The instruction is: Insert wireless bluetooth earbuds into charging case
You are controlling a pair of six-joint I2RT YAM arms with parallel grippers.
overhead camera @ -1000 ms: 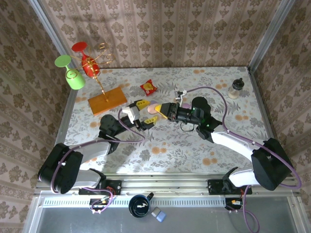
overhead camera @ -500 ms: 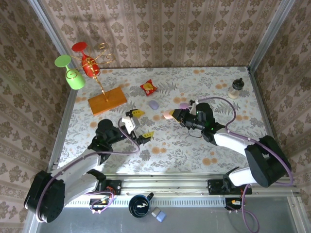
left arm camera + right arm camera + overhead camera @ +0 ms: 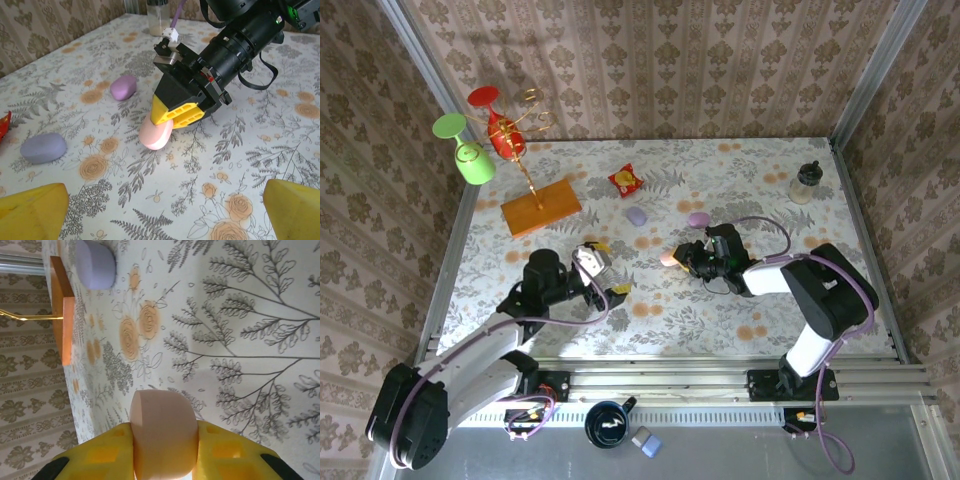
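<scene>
A closed pale pink pebble-shaped charging case (image 3: 162, 432) sits between the yellow pads of my right gripper (image 3: 162, 450), which is shut on it. In the top view the pink case (image 3: 667, 259) is near the table's middle, low over the surface. The left wrist view looks straight at it: the pink case (image 3: 156, 134) pokes out below the right gripper's yellow fingers (image 3: 179, 112). My left gripper (image 3: 612, 268) stands wide open a little to its left, with nothing between its fingertips (image 3: 285, 210). The earbuds are hidden.
A bluish-lilac case (image 3: 637, 216) and a purple case (image 3: 698, 219) lie on the floral table behind the grippers. A red-and-yellow snack packet (image 3: 626, 179), a wooden stand (image 3: 540, 207) with glasses at the back left and a small jar (image 3: 805, 182) at the back right.
The two grippers were together at the pink case; my left gripper has opened and drawn back to the near left. The right gripper, still holding the case, has moved right and nearer.
</scene>
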